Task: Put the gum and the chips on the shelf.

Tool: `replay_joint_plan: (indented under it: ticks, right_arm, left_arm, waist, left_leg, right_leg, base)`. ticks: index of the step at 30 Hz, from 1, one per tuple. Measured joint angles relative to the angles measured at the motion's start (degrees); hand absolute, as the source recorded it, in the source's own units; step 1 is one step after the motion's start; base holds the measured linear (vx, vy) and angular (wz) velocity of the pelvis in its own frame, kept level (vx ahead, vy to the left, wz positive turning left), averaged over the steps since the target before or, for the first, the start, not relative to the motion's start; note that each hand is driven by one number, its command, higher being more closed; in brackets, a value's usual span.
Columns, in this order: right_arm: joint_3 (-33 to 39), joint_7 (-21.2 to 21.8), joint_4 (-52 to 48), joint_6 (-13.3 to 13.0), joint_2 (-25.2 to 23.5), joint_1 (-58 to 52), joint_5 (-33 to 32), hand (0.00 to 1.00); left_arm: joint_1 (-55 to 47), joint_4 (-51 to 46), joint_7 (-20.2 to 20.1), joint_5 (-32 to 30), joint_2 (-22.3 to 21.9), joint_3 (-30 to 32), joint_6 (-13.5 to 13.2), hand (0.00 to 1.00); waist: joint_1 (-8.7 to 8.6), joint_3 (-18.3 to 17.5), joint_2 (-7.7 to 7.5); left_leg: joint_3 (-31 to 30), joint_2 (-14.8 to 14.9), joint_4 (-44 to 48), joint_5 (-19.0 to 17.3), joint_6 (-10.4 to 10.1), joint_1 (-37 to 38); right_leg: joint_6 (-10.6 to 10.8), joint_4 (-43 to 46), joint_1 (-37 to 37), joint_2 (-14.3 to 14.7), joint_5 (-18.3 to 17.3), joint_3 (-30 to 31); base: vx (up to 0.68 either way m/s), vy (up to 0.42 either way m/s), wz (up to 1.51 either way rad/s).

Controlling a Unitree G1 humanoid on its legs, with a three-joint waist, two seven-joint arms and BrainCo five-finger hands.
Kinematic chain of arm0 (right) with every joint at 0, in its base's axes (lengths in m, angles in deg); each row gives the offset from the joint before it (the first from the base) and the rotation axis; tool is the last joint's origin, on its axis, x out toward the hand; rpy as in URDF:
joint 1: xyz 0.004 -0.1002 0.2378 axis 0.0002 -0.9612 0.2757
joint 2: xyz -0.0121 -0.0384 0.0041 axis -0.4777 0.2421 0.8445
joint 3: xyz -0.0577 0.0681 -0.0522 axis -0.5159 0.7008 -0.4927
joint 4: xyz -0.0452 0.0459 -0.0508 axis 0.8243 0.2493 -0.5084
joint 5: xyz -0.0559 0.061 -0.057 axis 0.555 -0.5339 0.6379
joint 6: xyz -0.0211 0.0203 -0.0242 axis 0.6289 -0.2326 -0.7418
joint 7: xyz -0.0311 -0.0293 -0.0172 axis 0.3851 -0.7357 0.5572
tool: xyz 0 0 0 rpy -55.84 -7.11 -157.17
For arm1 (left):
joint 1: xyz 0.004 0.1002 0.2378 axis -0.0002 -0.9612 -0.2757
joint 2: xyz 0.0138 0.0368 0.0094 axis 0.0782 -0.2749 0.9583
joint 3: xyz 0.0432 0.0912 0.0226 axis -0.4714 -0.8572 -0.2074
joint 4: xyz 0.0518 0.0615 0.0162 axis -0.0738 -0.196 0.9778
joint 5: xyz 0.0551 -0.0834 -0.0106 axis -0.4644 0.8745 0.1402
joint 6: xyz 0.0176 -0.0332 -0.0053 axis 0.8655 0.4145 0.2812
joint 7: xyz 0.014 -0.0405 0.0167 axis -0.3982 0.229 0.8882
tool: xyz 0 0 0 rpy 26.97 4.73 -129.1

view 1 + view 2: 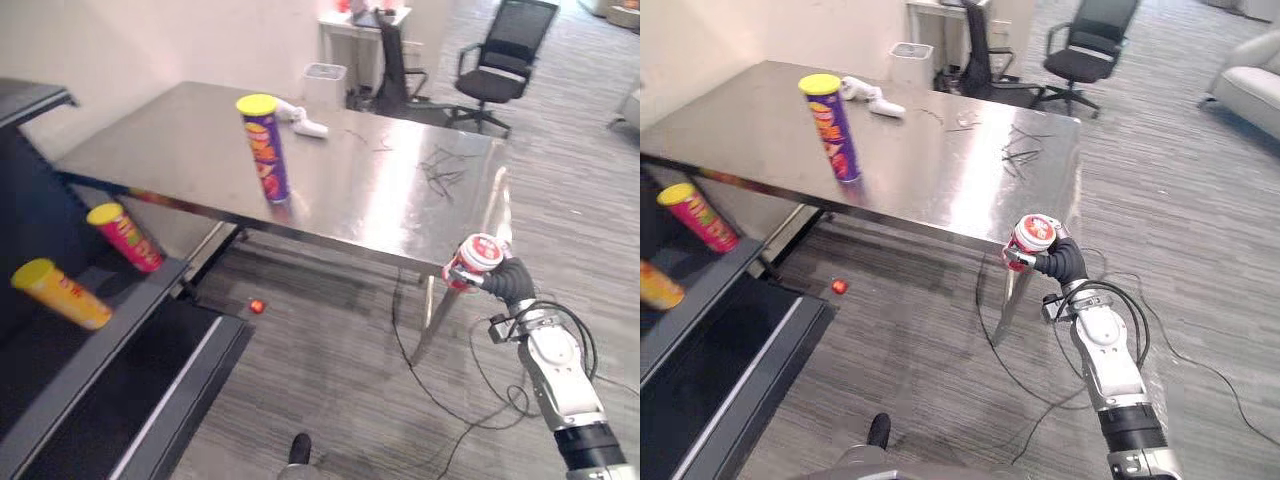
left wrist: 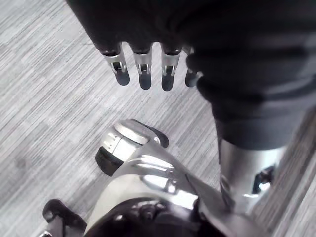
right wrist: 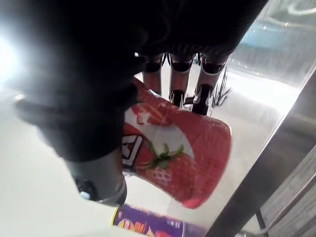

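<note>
A red gum tub (image 1: pixel 478 256) with strawberry print is held by my right hand (image 1: pixel 510 280), just off the front right corner of the steel table (image 1: pixel 400 200). In the right wrist view the fingers (image 3: pixel 177 79) curl round the gum tub (image 3: pixel 182 153). A purple chips can (image 1: pixel 265 148) with a yellow lid stands upright on the table, far to the left of that hand. The dark shelf (image 1: pixel 120 330) is at the left. My left hand (image 2: pixel 143 74) hangs over the floor with straight fingers, holding nothing.
On the shelf stand a pink can (image 1: pixel 126 238) and a yellow can (image 1: pixel 60 293), both upright. A white object (image 1: pixel 303 120) and thin dark wires (image 1: pixel 440 165) lie on the table. A small red thing (image 1: pixel 256 306) is on the floor. An office chair (image 1: pixel 500 60) and a bin (image 1: pixel 324 84) stand behind.
</note>
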Motion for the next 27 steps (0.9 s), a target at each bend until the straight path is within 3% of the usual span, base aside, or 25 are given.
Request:
replay_joint_plan:
  ticks: [1, 3, 4, 5, 6, 8, 9, 10, 11, 13, 18, 21, 25, 26, 27]
  right_arm:
    - [-0.18, -0.22, 0.36, 0.31, -0.07, 0.81, 0.10, 1.00]
    - [0.41, -1.72, 0.39, 0.86, 0.04, 0.80, 0.23, 1.00]
    - [2.12, -2.70, 0.47, 0.95, 0.06, 0.59, 0.64, 1.00]
    - [3.20, -2.93, 0.53, 0.95, 0.09, 0.36, 0.73, 1.00]
    - [4.99, -3.47, 0.55, 0.77, 0.06, -0.12, 1.17, 1.00]
    - [10.15, -4.57, 0.71, 0.06, -0.20, -2.47, 1.16, 1.00]
    - [10.93, -4.62, 0.57, -0.32, 0.19, -3.38, 1.15, 1.00]
    - [12.49, -4.62, 0.40, -0.70, 0.55, -5.16, 1.13, 1.00]
    - [13.66, -4.80, 0.42, -0.65, 0.55, -6.45, 1.12, 1.00]
    - [13.90, -4.71, 0.42, -0.59, 0.16, -6.89, 1.13, 1.00]
    - [15.08, -5.82, 0.29, -0.59, -2.26, -7.69, 1.23, 1.00]
    - [17.46, -6.46, 0.26, -0.58, -3.06, -9.01, 1.43, 1.00]
    - [18.58, -6.67, 0.18, -0.62, -3.07, -9.55, 1.78, 1.00]
    - [18.54, -6.58, 0.19, -0.62, -3.23, -9.61, 1.82, 1.00]
    - [18.23, -6.39, 0.19, -0.65, -3.49, -9.48, 1.85, 1.00]
  left_arm:
    - [-0.40, -0.28, 0.36, 1.15, -0.74, 0.82, -0.21, 0.00]
    - [-0.72, -0.25, 0.67, 2.22, -1.12, 1.83, -0.19, 0.00]
    - [-0.68, -0.29, 0.81, 2.22, -1.12, 2.16, -0.15, 0.00]
    - [-0.64, -0.30, 0.80, 2.23, -1.11, 2.28, -0.15, 0.00]
    - [-0.55, -0.16, 0.71, 2.25, -1.06, 2.50, -0.10, 0.00]
    - [-1.61, 0.89, -0.31, 4.33, -1.57, 2.94, 0.68, 0.00]
    - [-2.96, 0.80, -0.54, 4.73, -1.90, 3.06, 0.62, 0.00]
    - [-4.54, 0.85, -0.65, 5.97, -2.22, 3.33, 0.59, 0.00]
    - [-4.47, 0.85, -0.64, 6.33, -2.30, 3.49, 0.54, 0.00]
    - [-4.69, 0.93, -0.54, 6.73, -3.25, 4.04, 0.52, 0.00]
    - [-5.13, 2.03, -0.07, 6.53, -3.88, 5.59, -0.83, 0.00]
    - [-5.14, 2.56, -0.11, 6.68, -3.93, 5.43, -1.16, 0.00]
    - [-5.00, 1.97, -0.19, 6.08, -2.76, 4.08, -2.18, 0.00]
    - [-4.60, 1.73, -0.14, 6.13, -2.57, 3.74, -2.35, 0.00]
    - [-3.78, 1.24, 0.00, 6.54, -1.84, 3.38, -2.39, 0.00]
  waist:
    - [0.06, 0.12, 0.40]
    - [-0.74, 0.16, 0.46]
    - [-0.96, 0.24, 0.70]
    - [-1.10, 0.27, 0.73]
    - [-1.13, 0.65, -0.19]
    - [-1.17, 0.65, -0.18]
    - [-1.26, 0.28, 0.44]
    - [-2.21, -0.23, 0.93]
    - [-2.36, -0.13, 0.36]
    - [-2.18, -0.13, -0.11]
    - [-1.84, -0.30, -2.01]
    - [-1.78, -0.29, -2.05]
    - [-1.79, -0.78, -1.67]
    - [-2.01, -0.81, -2.03]
    - [-1.73, -0.68, -2.62]
  left_leg:
    - [1.92, 0.00, -0.03, -0.16, 3.79, -1.38]
    - [13.31, 1.37, 0.01, -3.25, 11.59, -1.97]
    - [21.29, 2.35, 0.65, -6.52, 15.27, -2.65]
    - [25.26, 3.01, 2.08, -9.12, 16.49, -3.51]
    - [30.45, 3.72, 4.80, -10.91, 16.95, -5.01]
    - [36.81, 3.45, 18.28, -6.99, 17.02, -6.05]
    - [37.00, 3.06, 19.73, -5.33, 16.87, -5.05]
    - [36.53, 1.53, 16.39, -5.64, 13.33, -4.00]
    - [36.29, 0.05, 13.83, -3.97, 11.58, -4.04]
    - [36.40, -1.42, 10.82, -2.85, 10.44, -3.88]
    - [39.24, -5.93, 1.33, -0.94, 11.04, 0.13]
    - [39.35, -7.38, -0.34, -1.28, 11.12, 1.17]
    - [38.11, -6.92, -0.32, -3.19, 11.29, 2.03]
    - [37.67, -6.50, -0.31, -3.75, 11.98, 2.01]
    - [37.54, -5.84, -0.22, -4.02, 12.16, 1.98]
  right_leg:
    - [-0.21, 0.61, 0.70, -0.30, -0.92, -2.63]
    - [-0.18, 0.14, 3.08, -1.11, -0.87, -8.40]
    - [-0.19, -0.64, 5.24, -1.41, -0.87, -12.90]
    - [-0.20, -0.98, 6.01, -1.53, -0.87, -14.85]
    - [-0.23, -1.11, 6.94, -2.69, -1.10, -17.86]
    - [0.74, 4.01, 8.52, -7.35, -4.09, -23.26]
    - [1.48, 5.11, 8.90, -7.34, -4.86, -23.72]
    - [1.37, 6.45, 9.29, -7.53, -5.78, -24.17]
    - [1.21, 6.81, 9.16, -8.09, -5.94, -24.60]
    - [1.52, 6.81, 9.26, -8.39, -5.78, -26.27]
    - [3.15, 6.48, 10.97, -10.87, -3.86, -28.74]
    - [0.39, 7.29, 11.07, -12.14, -0.68, -27.78]
    - [-5.80, 16.73, 6.70, -15.29, 6.50, -23.01]
    - [-5.72, 18.03, 5.33, -15.32, 5.84, -21.21]
    - [-5.80, 18.05, 3.29, -14.34, 2.71, -19.90]
  base:
    - [-0.06, -0.057, 1.25]
    - [-0.03, -0.031, 1.61]
    - [-0.01, -0.007, 1.62]
    - [0.00, 0.008, 1.61]
    - [0.02, 0.075, 1.46]
    - [0.07, 0.123, 1.29]
    - [0.13, 0.139, 0.98]
    - [0.09, 0.132, 0.99]
    - [0.07, 0.127, 0.95]
    - [0.02, 0.088, 0.56]
    - [0.07, 0.083, 0.32]
    - [0.09, 0.094, 0.13]
    - [0.11, 0.097, 0.00]
    - [0.15, 0.036, 0.04]
    - [0.11, -0.003, 0.02]
